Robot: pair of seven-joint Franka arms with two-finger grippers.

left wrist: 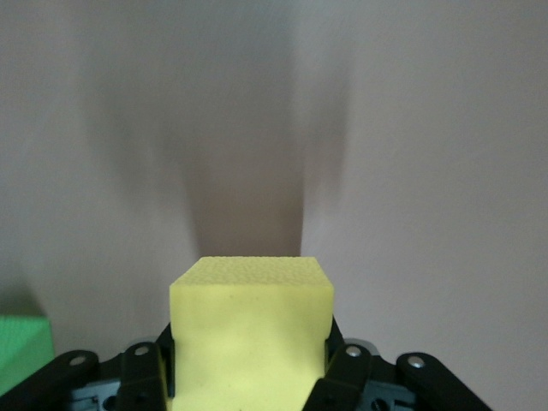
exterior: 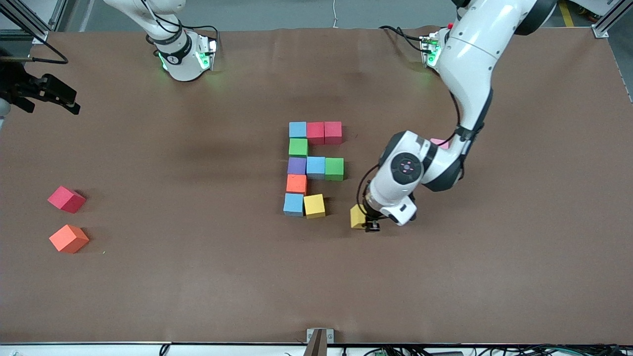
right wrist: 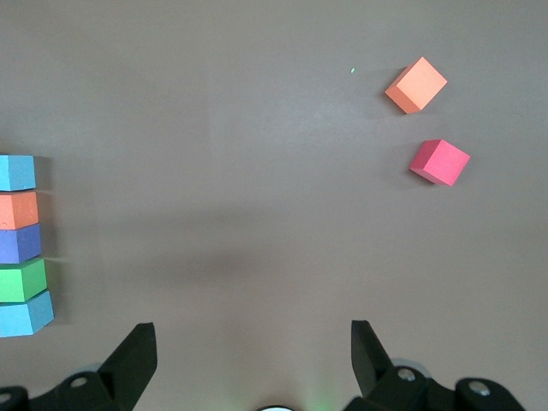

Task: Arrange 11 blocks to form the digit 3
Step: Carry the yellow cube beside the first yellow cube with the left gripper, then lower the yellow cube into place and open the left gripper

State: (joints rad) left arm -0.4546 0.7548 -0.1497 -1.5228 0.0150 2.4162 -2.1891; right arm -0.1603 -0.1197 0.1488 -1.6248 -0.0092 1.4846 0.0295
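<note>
Left tool (exterior: 370,223) clamped on yellow block (exterior: 357,216), just beside the digit 3's (exterior: 311,168) unfinished bottom row. Risk: cube nudges placed yellow neighbour (exterior: 314,205) on approach, skewing row. Right tool (right wrist: 253,347) waits, fingers apart.

A brown table (exterior: 198,277) covered in a matte sheet fills the front view, its cloth edge ending short of the frame at the top, where grey floor shows. A pink cube (exterior: 439,143) sits on the table toward the left arm's end, only a sliver of it showing. Aluminium frame rails (exterior: 606,22) stand at the upper corners. A small metal bracket (exterior: 319,336) is fixed at the middle of the table's edge closest to the front camera, and a white strip runs along that edge with tangled cables (exterior: 494,351) bunched below it. A white cable (exterior: 336,12) hangs down at top centre.
</note>
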